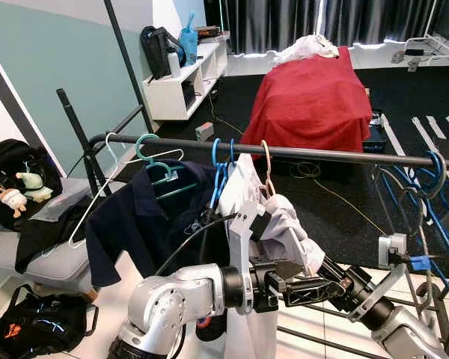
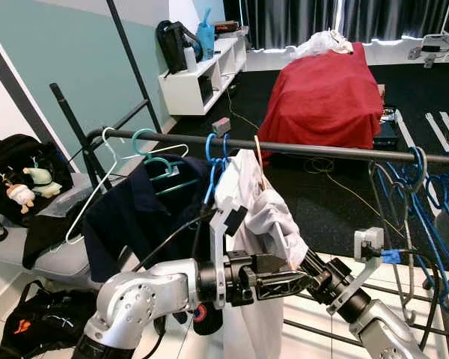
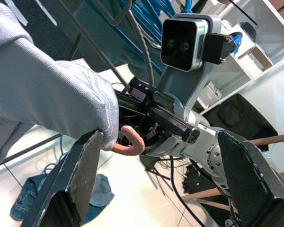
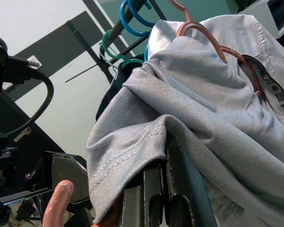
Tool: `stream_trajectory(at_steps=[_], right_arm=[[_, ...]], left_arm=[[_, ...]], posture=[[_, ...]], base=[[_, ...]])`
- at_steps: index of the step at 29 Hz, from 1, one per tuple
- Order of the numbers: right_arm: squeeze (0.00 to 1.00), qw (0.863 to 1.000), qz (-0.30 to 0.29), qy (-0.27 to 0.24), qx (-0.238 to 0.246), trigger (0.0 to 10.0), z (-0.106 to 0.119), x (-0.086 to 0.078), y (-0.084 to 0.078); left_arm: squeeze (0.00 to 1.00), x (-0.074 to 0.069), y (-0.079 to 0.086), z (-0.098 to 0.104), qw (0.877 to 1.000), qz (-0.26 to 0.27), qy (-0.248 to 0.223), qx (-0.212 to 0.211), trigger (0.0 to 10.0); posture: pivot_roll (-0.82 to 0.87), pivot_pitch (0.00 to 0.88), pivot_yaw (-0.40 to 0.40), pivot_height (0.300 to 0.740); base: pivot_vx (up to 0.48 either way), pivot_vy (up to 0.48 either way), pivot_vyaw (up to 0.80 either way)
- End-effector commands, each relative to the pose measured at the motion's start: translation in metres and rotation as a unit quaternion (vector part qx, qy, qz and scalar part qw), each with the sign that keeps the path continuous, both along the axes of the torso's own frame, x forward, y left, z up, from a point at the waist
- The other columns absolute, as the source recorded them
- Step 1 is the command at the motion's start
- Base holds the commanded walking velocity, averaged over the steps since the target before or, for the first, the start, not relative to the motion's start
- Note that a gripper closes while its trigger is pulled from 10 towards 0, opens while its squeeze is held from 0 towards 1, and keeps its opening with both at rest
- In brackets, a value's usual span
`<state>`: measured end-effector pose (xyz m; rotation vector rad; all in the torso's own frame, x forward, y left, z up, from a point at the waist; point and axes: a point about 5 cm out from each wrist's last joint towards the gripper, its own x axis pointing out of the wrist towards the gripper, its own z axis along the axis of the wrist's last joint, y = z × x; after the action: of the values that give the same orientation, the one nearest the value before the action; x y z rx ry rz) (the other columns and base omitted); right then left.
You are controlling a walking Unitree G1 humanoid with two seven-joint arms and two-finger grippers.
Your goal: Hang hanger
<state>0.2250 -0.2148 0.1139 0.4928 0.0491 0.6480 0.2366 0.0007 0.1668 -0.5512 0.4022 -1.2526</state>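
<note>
A pink hanger (image 1: 267, 166) carrying a pale grey shirt (image 1: 288, 224) has its hook over the dark rail (image 1: 337, 155) of a clothes rack. My right gripper (image 4: 156, 191) reaches up from the lower right and is shut on the shirt's sleeve end, where the hanger's pink tip (image 3: 130, 143) pokes out of the cloth. My left gripper (image 3: 158, 139) comes across from the left at the same spot, open, its two fingers (image 3: 73, 182) standing wide on either side of that tip without touching it. In the head view both grippers meet at the shirt's sleeve end.
On the rail hang a navy shirt (image 1: 146, 221) on a teal hanger, a bare white wire hanger (image 1: 97, 191), and blue hangers (image 1: 221, 168), with more at the right end (image 1: 434, 176). Beyond are a red-covered bed (image 1: 310, 97), bags on a bench at left (image 1: 19, 176) and a white shelf (image 1: 183, 78).
</note>
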Motion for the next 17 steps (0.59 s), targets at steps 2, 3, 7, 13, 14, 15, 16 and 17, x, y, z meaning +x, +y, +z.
stream_trajectory(at_steps=[2, 3, 7, 13, 14, 15, 16, 17], right_arm=[[0.0, 1.0, 0.001, -0.005, 0.003, 0.0, 0.0026, 0.0002, 0.0024], [0.0, 1.0, 0.001, -0.005, 0.003, 0.0, 0.0026, 0.0002, 0.0024], [0.0, 1.0, 0.001, -0.004, 0.003, 0.0, 0.0025, -0.0002, 0.0022], [0.0, 1.0, 0.001, -0.004, 0.003, 0.0, 0.0024, -0.0008, 0.002], [0.0, 1.0, 0.001, -0.004, 0.003, 0.0, 0.0024, -0.0008, 0.002], [0.0, 1.0, 0.001, -0.004, 0.004, 0.0, 0.0024, -0.0009, 0.002], [0.0, 1.0, 0.001, -0.004, 0.004, 0.0, 0.0024, -0.0009, 0.002], [0.0, 1.0, 0.001, -0.004, 0.004, 0.0, 0.0024, -0.0009, 0.002]], left_arm=[[0.0, -0.0066, -0.0124, 0.0023, 0.999, -0.013, 0.015, -0.025, 9.0], [0.0, -0.0066, -0.0124, 0.0023, 0.999, -0.013, 0.015, -0.025, 9.0], [0.0, -0.0075, -0.0141, 0.0022, 0.999, -0.015, 0.013, -0.025, 7.8], [0.0, -0.0074, -0.0159, 0.0028, 0.999, -0.014, 0.012, -0.028, 0.0], [0.0, -0.0074, -0.0159, 0.0028, 0.999, -0.014, 0.012, -0.028, 0.0], [0.0, -0.0072, -0.0166, 0.0035, 0.999, -0.012, 0.012, -0.031, 0.0], [0.0, -0.0072, -0.0166, 0.0035, 0.999, -0.012, 0.012, -0.031, 0.0], [0.0, -0.0072, -0.0166, 0.0035, 0.999, -0.012, 0.012, -0.031, 0.0]], posture=[[-0.13, 0.0, 0.112, 0.71], [-0.13, 0.0, 0.112, 0.71], [-0.13, 0.0, 0.114, 0.71], [-0.14, 0.0, 0.114, 0.71], [-0.14, 0.0, 0.114, 0.71], [-0.14, 0.0, 0.114, 0.71], [-0.14, 0.0, 0.114, 0.71], [-0.14, 0.0, 0.114, 0.71]], base=[[0.0, 0.0, 0.0], [0.0, 0.0, 0.0], [0.0, 0.0, 0.0], [0.0, 0.0, 0.0], [0.0, 0.0, 0.0], [0.0, 0.0, 0.0], [0.0, 0.0, 0.0], [0.0, 0.0, 0.0]])
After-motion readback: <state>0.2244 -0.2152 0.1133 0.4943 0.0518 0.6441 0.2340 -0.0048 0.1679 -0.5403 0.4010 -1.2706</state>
